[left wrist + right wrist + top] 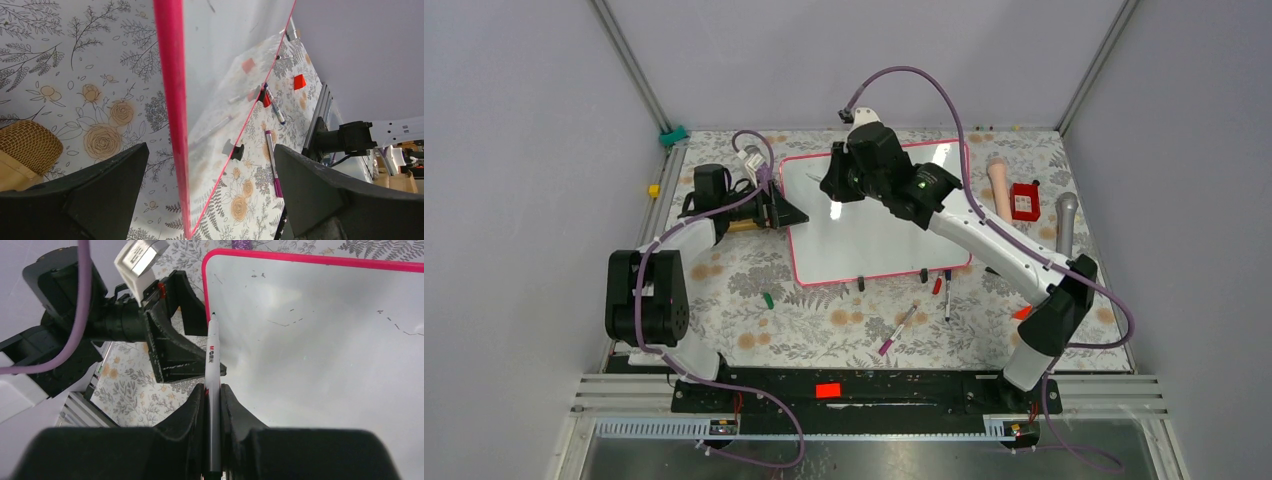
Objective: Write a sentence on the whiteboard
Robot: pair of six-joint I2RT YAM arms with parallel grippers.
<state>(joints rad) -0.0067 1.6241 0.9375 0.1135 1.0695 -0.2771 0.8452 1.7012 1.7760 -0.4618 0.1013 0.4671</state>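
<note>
Floral-print tablecloth [824, 325] covers the table inside a grey-walled enclosure. The whiteboard [864, 245] lies flat at the middle of the table, toward the far side, its pink-red frame partly hidden by the arms. Faint dark marks [285, 322] show on its glossy face.

Right gripper [212, 390]: clamped on a white marker [212, 355], which stands between the two fingers with its dark tip forward. The tip sits over the board just inside the left frame, near the far-left corner. Whether it touches the surface cannot be told. The right arm reaches diagonally across the board and hides part of its right half in the top view.

Left gripper [210, 150]: jaws wide apart and holding nothing. It sits at the board's left edge, and the pink frame runs between the fingers in the wrist view. Contact with the board cannot be told. A woven tan object [25, 145] lies just beside this gripper on the cloth.

Loose items along the board's near edge:
- two black caps [861, 284]
- a red cap [937, 285]
- a dark marker [947, 298]
- a purple marker [897, 330], further toward the arms
- a green cap [768, 299], to the near left

Right of the board lie a pale pink cylinder [999, 185], a red box [1025, 201] and a grey microphone [1066, 222].
</note>
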